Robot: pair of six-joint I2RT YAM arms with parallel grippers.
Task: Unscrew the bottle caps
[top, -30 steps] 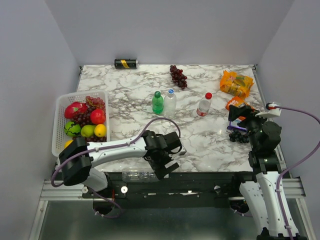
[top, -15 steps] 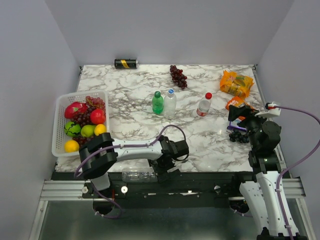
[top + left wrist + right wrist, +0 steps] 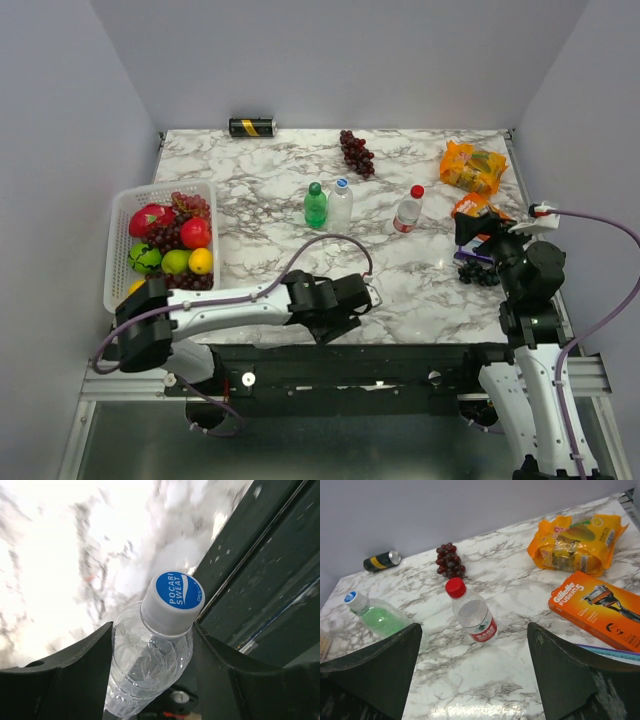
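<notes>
In the left wrist view my left gripper (image 3: 152, 640) is shut on the neck of a longer clear bottle (image 3: 150, 665), just under its white and blue cap (image 3: 174, 600). From above, the left gripper (image 3: 342, 312) sits at the table's front edge and hides that bottle. A green bottle (image 3: 316, 206), a clear bottle (image 3: 340, 205) and a clear bottle with a red label (image 3: 407, 212) stand upright mid-table. My right gripper (image 3: 478, 240) hangs open at the right, well short of the red-capped bottle (image 3: 472, 615).
A white basket (image 3: 118, 245) of fruit sits at the left. Grapes (image 3: 356, 152) and a black-and-gold can (image 3: 252, 127) lie at the back. An orange snack bag (image 3: 472, 166) and an orange razor box (image 3: 597, 607) lie at the right, dark grapes (image 3: 478, 272) beside the right arm.
The left gripper reached down to the bottle lying on the frame below the table's front edge, shut on it and came back up to the edge. The right arm stayed put.
</notes>
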